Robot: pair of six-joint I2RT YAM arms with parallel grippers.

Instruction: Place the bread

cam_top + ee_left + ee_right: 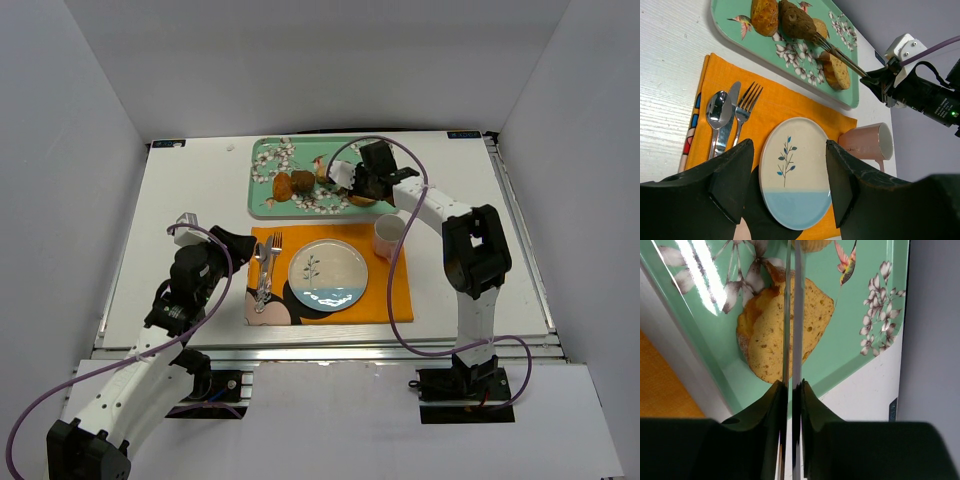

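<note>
Table (200, 200): white tabletop between white walls.
Left gripper (790, 147): black fingers spread wide, grasping nothing, at the far left corner of an orange cloth placemat (385, 295).
Cutlery: silver spoon (716, 107), knife (732, 100) and fork (747, 100) lie side by side on the mat's left.
Plate (800, 200): round, white, with a blue sprig and a pale blue band, mid-mat.
Tray (730, 30): mint green and floral, behind the mat. It holds a golden-brown lump (764, 15), a dark brown lumpy piece (796, 20) and a golden wedge-shaped slice (765, 335).
Bread (821, 27): small round tan bun on the tray, between the dark piece and the slice, half hidden.
Right gripper (791, 387): clenched on thin metal tongs (845, 60), which pass over the slice. Their tips end at the dark piece, but whether they pinch it is unclear.
Mug (865, 142): pink, just right of the plate.
Label (939, 107): white print on the right arm, too small to read.
</note>
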